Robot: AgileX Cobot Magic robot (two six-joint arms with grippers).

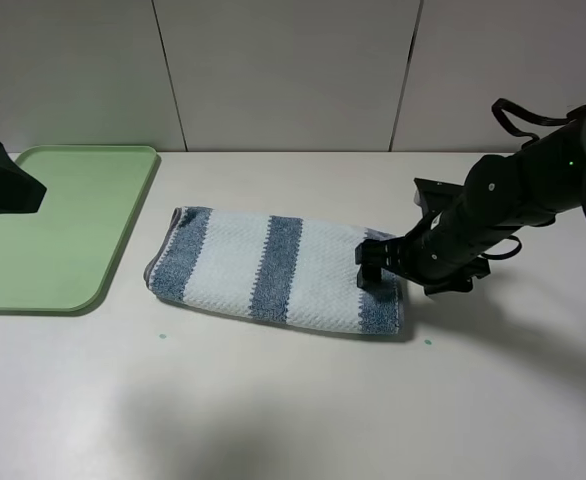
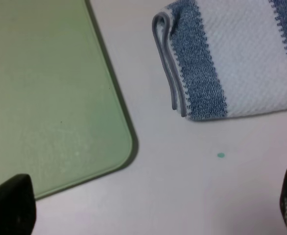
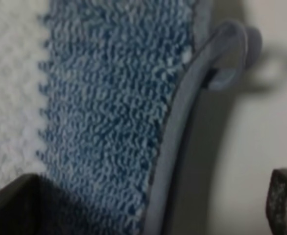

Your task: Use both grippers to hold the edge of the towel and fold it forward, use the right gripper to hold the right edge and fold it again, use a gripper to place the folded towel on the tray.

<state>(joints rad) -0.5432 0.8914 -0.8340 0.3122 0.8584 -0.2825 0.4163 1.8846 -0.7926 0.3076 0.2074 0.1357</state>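
While its jaws stand wide apart with nothing between them, the left gripper (image 2: 151, 210) hangs over the near right corner of the tray (image 1: 53, 230). One of its fingers is above the green surface and the other above the bare table (image 1: 273, 400). A small green speck (image 2: 221, 155) lies on the table just ahead of that second finger. Beyond the speck, well clear of this gripper and just beside the tray without touching it, lies the towel (image 1: 273, 270). It is doubled over, with two layers of its grey edge (image 2: 165, 63) stacked at the end nearest the left gripper.

Along the striped cloth toward the other arm, the right gripper (image 1: 378, 265) is down at the towel's far end. Its jaws are spread and not clamped. They straddle the hem: one finger sits over the last blue stripe and the other over the table just outside the cloth. The corner loop (image 3: 231, 54) lies ahead of the outer finger, on the table.
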